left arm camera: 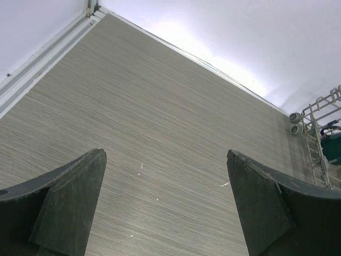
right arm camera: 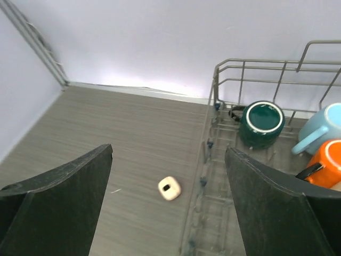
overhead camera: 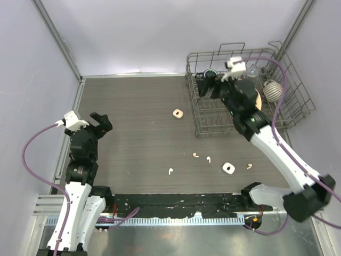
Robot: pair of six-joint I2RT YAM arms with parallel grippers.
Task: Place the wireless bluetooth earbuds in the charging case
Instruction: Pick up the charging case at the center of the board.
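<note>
Several tiny white earbuds lie loose on the table's near middle: one earbud (overhead camera: 170, 171) to the left, two close together (overhead camera: 195, 155) (overhead camera: 208, 158), and one (overhead camera: 249, 166) to the right. A white charging case (overhead camera: 229, 168) sits among them. A cream charging case (overhead camera: 177, 113) (right arm camera: 169, 188) lies farther back beside the rack. My left gripper (overhead camera: 102, 124) (left arm camera: 165, 154) hovers open over bare table at the left. My right gripper (overhead camera: 208, 85) (right arm camera: 169, 150) is open, high over the rack's left edge, with the cream case below it.
A wire dish rack (overhead camera: 242, 96) (right arm camera: 224, 160) fills the back right, holding a green mug (right arm camera: 261, 124), a blue mug (right arm camera: 325, 125), an orange mug (right arm camera: 327, 160) and a striped mug. Its corner (left arm camera: 319, 144) shows in the left wrist view. Walls close in on the sides and back.
</note>
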